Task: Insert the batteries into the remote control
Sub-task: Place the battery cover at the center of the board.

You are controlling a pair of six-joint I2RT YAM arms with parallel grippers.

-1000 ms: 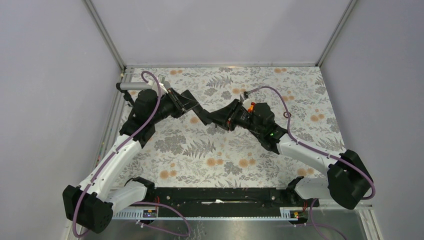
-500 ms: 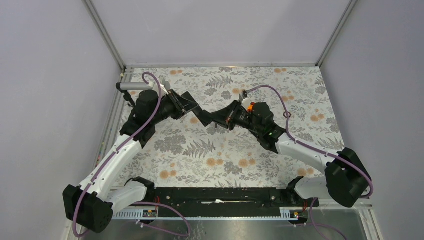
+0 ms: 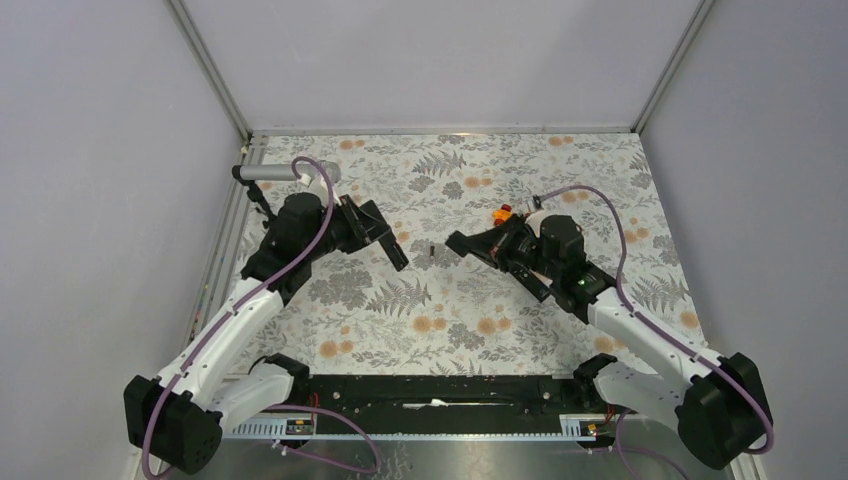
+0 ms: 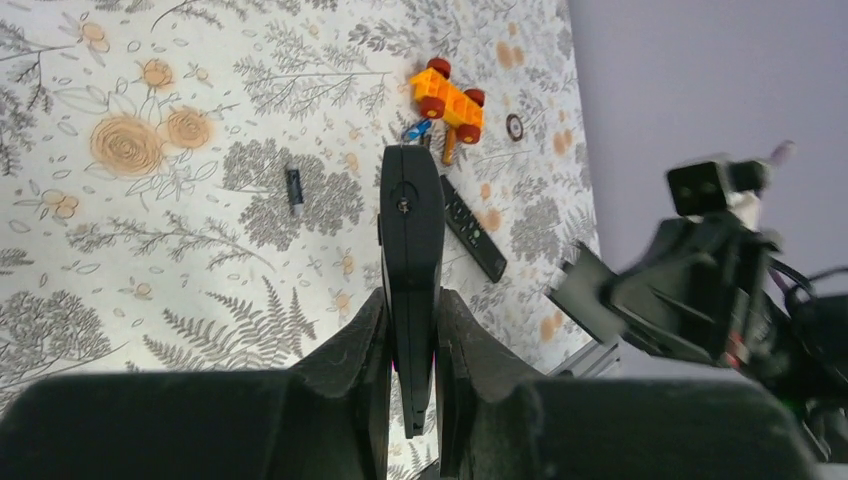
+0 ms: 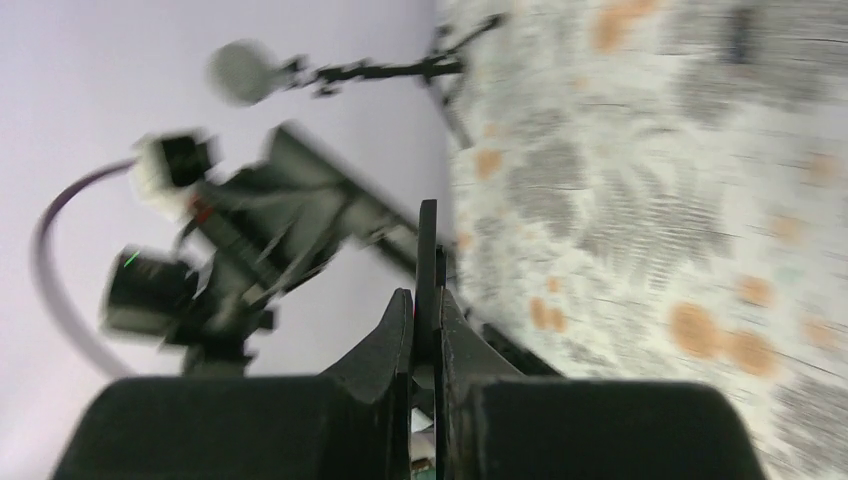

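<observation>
With the left gripper [image 4: 411,312], a tight clench on the remote [image 4: 410,215]: fingers [image 4: 365,330] pressed to both long sides near one end, the rest jutting out ahead, lifted clear of the mat [image 4: 150,260] and aimed toward the toy block [image 4: 447,98]. With the right gripper [image 5: 426,305], a hard pinch on a thin black cover [image 5: 427,240], seen edge-on in the grip and also off the mat; that view badly blurred. From above, both grippers apart, facing each other over the middle of the mat, with a dark cell [image 3: 430,252] lying flat between them. By count: two remotes, one held, plus a second remote [image 4: 473,228] lying button face up near the block. One cover. Three cells: the dark one alone on open mat, then a blue cell [image 4: 417,130] and an orange cell [image 4: 449,148] just beside the block, both tiny in view. One toy block, orange with red knobs. One small dark ring [image 4: 514,126] close to it.
</observation>
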